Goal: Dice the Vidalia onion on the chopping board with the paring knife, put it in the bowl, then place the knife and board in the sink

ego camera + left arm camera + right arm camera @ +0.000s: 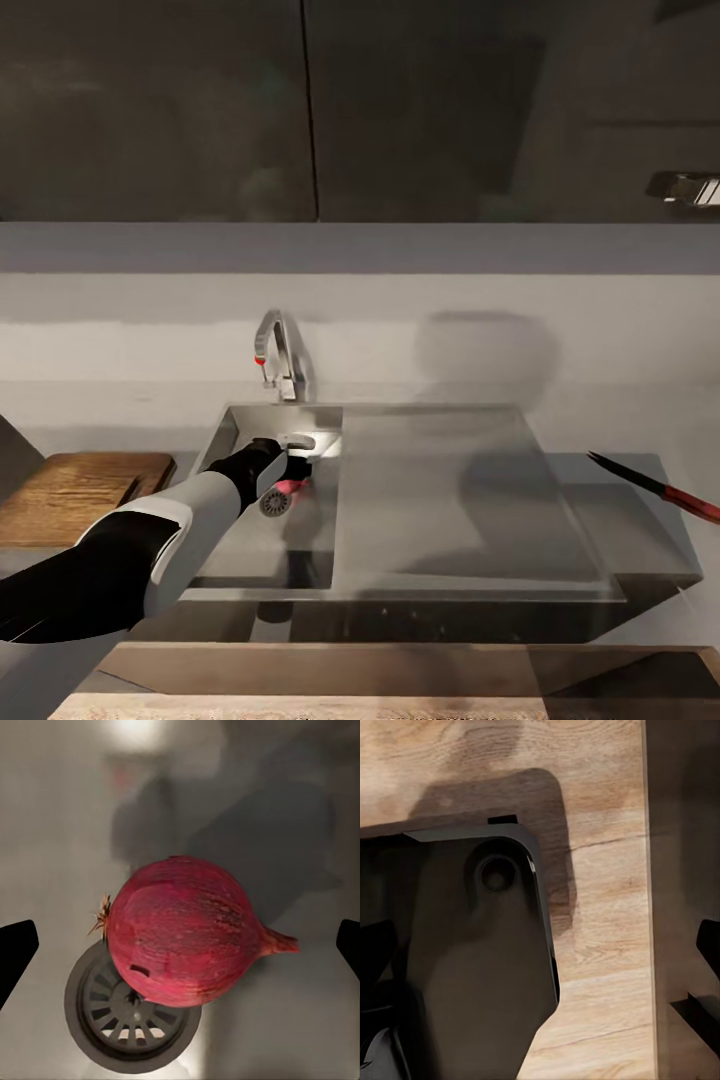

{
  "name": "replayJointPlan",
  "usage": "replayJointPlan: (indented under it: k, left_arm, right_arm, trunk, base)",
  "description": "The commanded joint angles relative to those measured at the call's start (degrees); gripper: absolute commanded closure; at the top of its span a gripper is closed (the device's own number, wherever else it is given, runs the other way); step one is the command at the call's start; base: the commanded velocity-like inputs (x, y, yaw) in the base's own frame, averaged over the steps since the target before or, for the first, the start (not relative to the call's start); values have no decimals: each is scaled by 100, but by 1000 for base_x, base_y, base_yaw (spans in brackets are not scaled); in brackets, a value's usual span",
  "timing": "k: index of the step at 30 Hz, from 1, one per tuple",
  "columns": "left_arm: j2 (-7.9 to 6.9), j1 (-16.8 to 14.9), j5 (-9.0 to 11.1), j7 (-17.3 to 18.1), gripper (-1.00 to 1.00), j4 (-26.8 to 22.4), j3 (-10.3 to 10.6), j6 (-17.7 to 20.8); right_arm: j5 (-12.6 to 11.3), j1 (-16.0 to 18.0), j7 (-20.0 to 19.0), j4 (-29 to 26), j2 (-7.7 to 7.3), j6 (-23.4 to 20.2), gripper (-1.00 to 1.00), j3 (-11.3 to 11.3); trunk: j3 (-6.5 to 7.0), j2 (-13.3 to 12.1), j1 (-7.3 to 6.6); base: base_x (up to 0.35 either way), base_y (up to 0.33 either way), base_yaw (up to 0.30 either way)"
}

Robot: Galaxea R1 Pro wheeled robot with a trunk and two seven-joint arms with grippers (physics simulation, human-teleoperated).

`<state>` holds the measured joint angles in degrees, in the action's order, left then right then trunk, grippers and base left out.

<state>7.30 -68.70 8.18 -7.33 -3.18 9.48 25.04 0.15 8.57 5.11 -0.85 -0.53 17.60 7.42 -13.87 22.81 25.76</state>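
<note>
Dim, soft shadows, mild blur

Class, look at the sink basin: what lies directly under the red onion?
The round slotted drain sits partly beneath the reddish-purple papery onion, on the grey metal sink floor. The drain's upper part is covered by the onion.

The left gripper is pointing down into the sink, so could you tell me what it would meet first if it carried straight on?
Most likely the red onion, centred between the open left gripper's fingertips. It lies in the sink, partly over the drain. Depth is unclear.
</note>
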Motion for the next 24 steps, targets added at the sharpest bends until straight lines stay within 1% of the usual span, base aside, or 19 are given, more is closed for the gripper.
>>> replayJointPlan:
  k: [1,11,24]
  left_arm:
    - [0,-3,61,-26,-100,-9,45,33]
    - [-7,-3,61,-24,-100,-8,45,31]
    - [-10,-3,61,-23,-100,1,45,30]
  right_arm:
    - [2,5,-1,6,0,25,-100,31]
    - [2,5,-1,6,8,25,-100,31]
    - [4,4,6,6,18,25,-100,31]
  trunk:
    - [-18,11,3]
    - [-92,11,3]
    - [-189,11,3]
  base:
    - [0,0,0]
    - [71,0,0]
    - [5,0,0]
